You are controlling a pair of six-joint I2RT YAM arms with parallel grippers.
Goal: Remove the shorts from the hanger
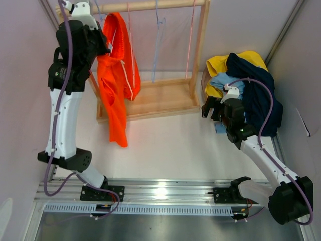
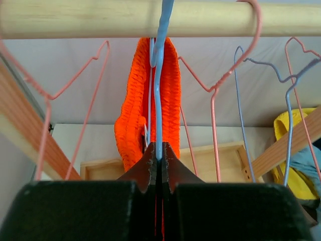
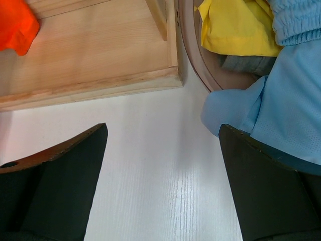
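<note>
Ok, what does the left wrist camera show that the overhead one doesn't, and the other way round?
Only the left wrist view: the left hand shut on the wire of the blue hanger, below the wooden rail.

Only the overhead view: the full length of the orange shorts hanging down, and the right hand, open, beside the clothes pile.

Both: the rail, the shorts on it, the other wire hangers, and a yellow edge of that pile.
</note>
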